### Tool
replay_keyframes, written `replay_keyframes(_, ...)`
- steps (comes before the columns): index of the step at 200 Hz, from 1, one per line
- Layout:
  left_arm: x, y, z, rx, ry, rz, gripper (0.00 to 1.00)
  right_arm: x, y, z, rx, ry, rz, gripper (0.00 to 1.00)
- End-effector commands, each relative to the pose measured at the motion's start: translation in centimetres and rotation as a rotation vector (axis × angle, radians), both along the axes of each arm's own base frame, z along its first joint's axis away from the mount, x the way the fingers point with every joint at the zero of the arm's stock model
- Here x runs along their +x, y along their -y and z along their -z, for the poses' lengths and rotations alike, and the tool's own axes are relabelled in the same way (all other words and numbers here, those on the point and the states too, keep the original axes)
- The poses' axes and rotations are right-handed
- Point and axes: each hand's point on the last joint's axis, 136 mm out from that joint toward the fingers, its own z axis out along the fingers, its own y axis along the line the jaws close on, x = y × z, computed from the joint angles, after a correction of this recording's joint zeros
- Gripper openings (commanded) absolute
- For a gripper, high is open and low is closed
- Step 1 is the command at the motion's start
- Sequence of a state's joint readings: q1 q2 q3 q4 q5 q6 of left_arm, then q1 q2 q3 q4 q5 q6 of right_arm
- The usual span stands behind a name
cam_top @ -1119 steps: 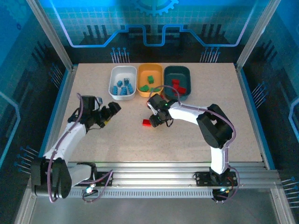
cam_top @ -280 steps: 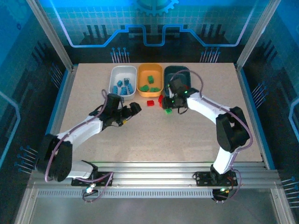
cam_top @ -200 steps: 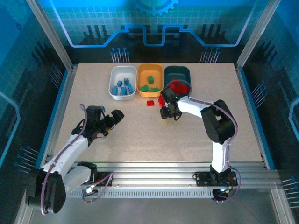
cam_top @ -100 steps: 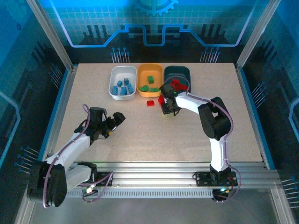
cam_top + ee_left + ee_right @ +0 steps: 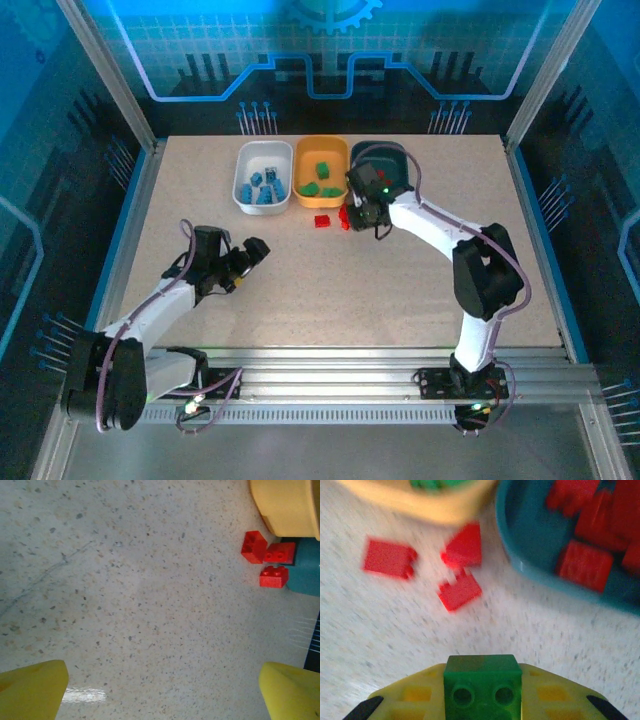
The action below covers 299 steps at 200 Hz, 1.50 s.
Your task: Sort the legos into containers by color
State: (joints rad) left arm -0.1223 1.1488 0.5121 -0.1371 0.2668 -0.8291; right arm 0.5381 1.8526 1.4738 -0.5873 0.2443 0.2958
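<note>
My right gripper point(image 5: 482, 676) is shut on a small green lego point(image 5: 482, 692), held between its yellow fingers above the table just in front of the trays. In the top view that gripper point(image 5: 358, 208) hangs at the near edge of the dark teal tray point(image 5: 398, 156), which holds red legos point(image 5: 584, 565). The orange-yellow tray point(image 5: 322, 152) holds green legos and the white tray point(image 5: 245, 178) holds blue ones. Three red legos point(image 5: 459, 592) lie loose on the table before the trays. My left gripper point(image 5: 247, 256) stands open over bare table, nothing between its fingers point(image 5: 35, 692).
The three trays stand side by side at the back middle of the table. The loose red legos point(image 5: 322, 221) lie between the orange-yellow tray and my right gripper. Metal frame posts run along both table sides.
My right gripper has closed on the green lego and moved back from mid-table toward the trays. The left arm has barely shifted and stays open.
</note>
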Motion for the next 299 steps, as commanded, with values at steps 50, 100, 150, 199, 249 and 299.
replay_keyframes(50, -0.9, -0.8, 3.1, -0.152, -0.188, -0.049, 0.99, 9.9, -6.4, -0.9, 0.146, 0.064, -0.002, 0.27)
replay_keyframes(100, -0.9, -0.7, 2.2, -0.158, -0.167, -0.042, 0.99, 13.6, -6.9, 1.3, 0.133, 0.012, -0.024, 0.57)
replay_keyframes(150, 0.1, 0.0, -0.5, -0.175, -0.091, -0.012, 0.99, 8.0, -3.9, -4.1, 0.139, 0.127, 0.055, 0.69)
replay_keyframes(199, 0.2, 4.1, 0.0, -0.117, -0.052, 0.118, 0.99, 0.0, -2.1, 3.5, 0.184, -0.039, 0.176, 0.77)
replay_keyframes(249, 1.5, 6.9, 0.5, -0.141, -0.067, 0.155, 0.99, 0.7, -2.7, 6.7, 0.147, -0.077, 0.203, 0.76)
replay_keyframes(299, 1.4, 6.7, 0.0, -0.117, -0.058, 0.159, 0.99, -0.4, -3.0, 6.2, 0.101, -0.008, 0.199, 0.73)
